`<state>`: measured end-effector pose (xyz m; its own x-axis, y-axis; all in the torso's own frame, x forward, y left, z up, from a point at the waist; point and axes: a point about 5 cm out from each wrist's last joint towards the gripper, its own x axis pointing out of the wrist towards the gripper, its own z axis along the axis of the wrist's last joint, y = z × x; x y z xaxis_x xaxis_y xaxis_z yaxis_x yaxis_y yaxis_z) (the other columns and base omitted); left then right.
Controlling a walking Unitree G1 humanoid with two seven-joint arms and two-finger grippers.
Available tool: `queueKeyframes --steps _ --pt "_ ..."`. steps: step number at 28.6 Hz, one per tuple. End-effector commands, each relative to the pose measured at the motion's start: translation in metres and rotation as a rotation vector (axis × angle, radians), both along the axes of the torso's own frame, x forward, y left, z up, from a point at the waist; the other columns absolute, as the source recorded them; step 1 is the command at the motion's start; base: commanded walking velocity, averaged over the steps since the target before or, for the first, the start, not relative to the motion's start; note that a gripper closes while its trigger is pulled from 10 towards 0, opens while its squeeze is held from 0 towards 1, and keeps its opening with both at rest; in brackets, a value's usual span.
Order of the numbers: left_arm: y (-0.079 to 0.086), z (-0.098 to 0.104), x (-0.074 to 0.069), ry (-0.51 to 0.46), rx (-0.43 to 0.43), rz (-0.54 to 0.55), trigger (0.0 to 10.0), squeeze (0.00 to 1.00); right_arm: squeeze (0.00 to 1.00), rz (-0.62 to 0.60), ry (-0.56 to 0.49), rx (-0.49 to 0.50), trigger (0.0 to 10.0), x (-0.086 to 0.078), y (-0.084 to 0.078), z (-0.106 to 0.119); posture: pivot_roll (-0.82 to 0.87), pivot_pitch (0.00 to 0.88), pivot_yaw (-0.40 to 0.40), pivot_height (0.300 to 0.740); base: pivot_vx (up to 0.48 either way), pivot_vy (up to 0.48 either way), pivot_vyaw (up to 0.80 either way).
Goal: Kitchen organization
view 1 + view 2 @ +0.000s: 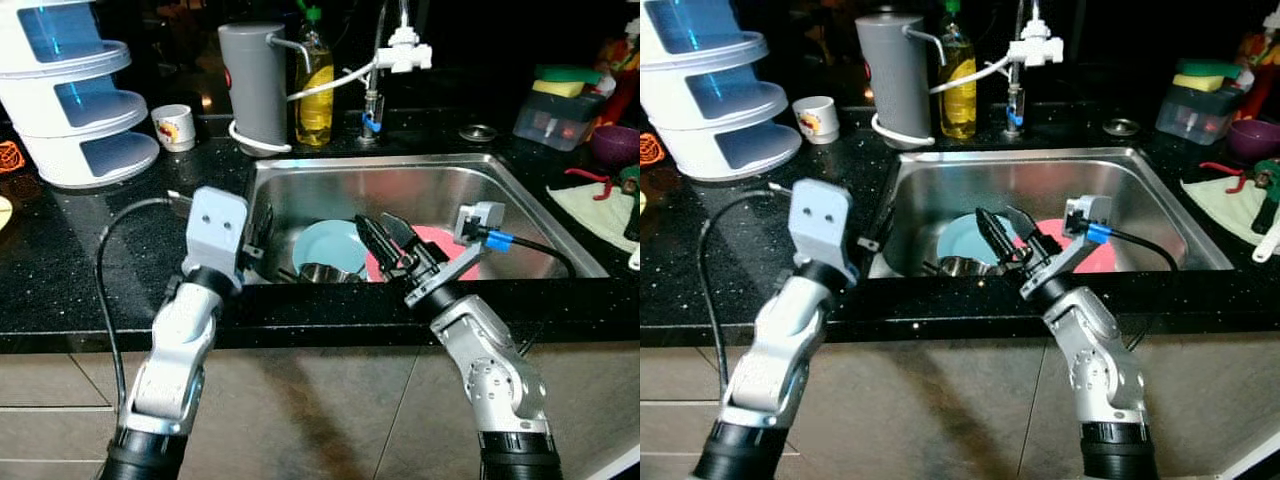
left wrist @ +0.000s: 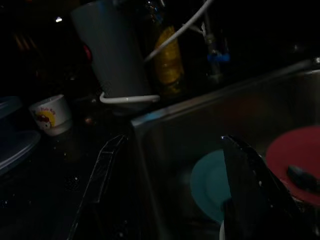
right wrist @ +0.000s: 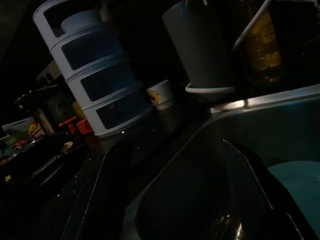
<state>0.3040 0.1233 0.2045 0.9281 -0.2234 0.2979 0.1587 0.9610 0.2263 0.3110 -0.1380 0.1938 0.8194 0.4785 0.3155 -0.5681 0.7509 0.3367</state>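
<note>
A steel sink [image 1: 400, 162] is set in the black counter. In it lie a light blue plate [image 1: 328, 243], a pink plate [image 1: 434, 238] to its right and a small steel cup [image 1: 320, 272] at the front. My left gripper [image 1: 257, 238] hangs open at the sink's left wall, one finger [image 2: 102, 180] over the counter side and the other over the basin. Above the sink's front part, between the two plates, my right gripper [image 1: 388, 242] is open and holds nothing. The blue plate [image 2: 210, 182] lies to the right of the left fingers.
Behind the sink stand a grey cylinder [image 1: 252, 85], a yellow soap bottle [image 1: 314, 88] and the tap [image 1: 400, 50]. A white cup [image 1: 174, 127] and a white tiered container [image 1: 70, 95] sit at the back left. A sponge box [image 1: 560, 108], a purple bowl [image 1: 615, 143] and a cloth [image 1: 598, 205] crowd the right.
</note>
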Motion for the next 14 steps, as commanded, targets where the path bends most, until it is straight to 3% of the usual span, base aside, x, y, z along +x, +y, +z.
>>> queueKeyframes --steps 1,14 --pt "-0.003 -0.006 -0.004 0.026 0.016 -0.006 10.0 0.00 0.00 -0.017 0.011 -0.012 10.0 0.001 0.001 -0.004 -0.02 0.000 0.038 0.740 -0.255 0.000 0.00" --pt "0.001 -0.015 -0.009 0.071 0.033 0.003 10.0 0.00 0.00 -0.098 0.017 -0.035 10.0 0.002 -0.015 -0.008 -0.03 0.000 0.039 0.740 -0.264 0.000 0.00"
